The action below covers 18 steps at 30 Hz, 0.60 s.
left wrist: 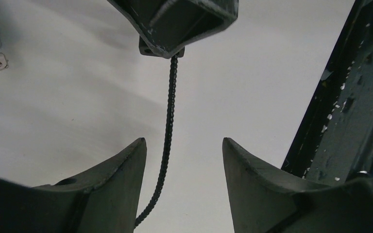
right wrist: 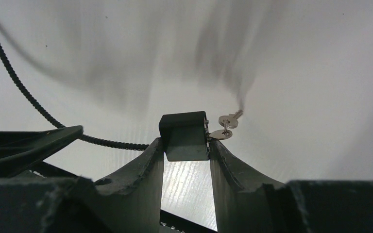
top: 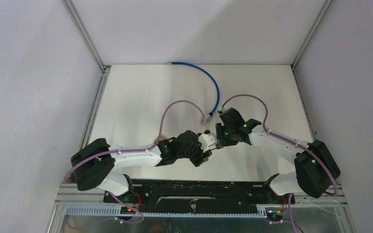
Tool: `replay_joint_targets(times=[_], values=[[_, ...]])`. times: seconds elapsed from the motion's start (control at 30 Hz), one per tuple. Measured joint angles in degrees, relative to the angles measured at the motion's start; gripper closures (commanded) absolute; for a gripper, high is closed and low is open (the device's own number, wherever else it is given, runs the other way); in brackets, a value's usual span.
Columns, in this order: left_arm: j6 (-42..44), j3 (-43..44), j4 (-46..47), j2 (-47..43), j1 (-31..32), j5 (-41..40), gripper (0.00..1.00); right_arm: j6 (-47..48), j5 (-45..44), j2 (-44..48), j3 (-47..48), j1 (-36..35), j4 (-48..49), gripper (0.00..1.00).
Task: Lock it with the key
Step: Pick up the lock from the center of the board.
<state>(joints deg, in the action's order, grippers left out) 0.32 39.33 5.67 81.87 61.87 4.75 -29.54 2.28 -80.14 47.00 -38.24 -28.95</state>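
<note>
1. White walls are closing in a white table (top: 141,97), and over its middle your two arms are meeting. The lock is there between them, and it seems to be lifted off the surface.
2. Your right gripper (right wrist: 185,145) is pinching the lock body (right wrist: 184,131), a dark block, by its lower part, with one finger on each side.
3. One key (right wrist: 220,134) is sitting in the side of the block, just above one right finger. A second key (right wrist: 230,119) is joined to it by a ring.
4. A black cord (right wrist: 24,92) is coming out of the block. In the left wrist view it is passing between the fingers of your left gripper (left wrist: 183,141), which is standing wide, holding nothing, just beside the block.
5. I am judging that the turn of the key is not yet done. Whether the lock is already closed, I cannot tell.
6. What I am fearing for you:
   - If you close the left fingers where they are now, they may catch the cord and not the key.
   - The key is small and close to a right finger, so the two grippers may collide.
   - The right grip is low on the block, so the twist may rotate the block or pull it out.
   - The spare key may get between the finger and the key.
7. Farther out, a blue cable (top: 214,87) is lying on the far part of the table, with its metal tip near the grippers.
</note>
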Motion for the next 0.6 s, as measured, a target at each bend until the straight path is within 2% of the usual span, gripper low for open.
replay_joint_targets(times=[0.43,0.6], values=[[3.26,0.0,1.16,3.65,1.07,-6.14,0.45,-0.44,5.44,1.86,0.0,0.85,-0.5,0.78],[4.79,0.11,1.01,4.35,1.51,-7.63,0.52,-0.46,7.04,2.93,0.0,1.01,-0.52,0.78]])
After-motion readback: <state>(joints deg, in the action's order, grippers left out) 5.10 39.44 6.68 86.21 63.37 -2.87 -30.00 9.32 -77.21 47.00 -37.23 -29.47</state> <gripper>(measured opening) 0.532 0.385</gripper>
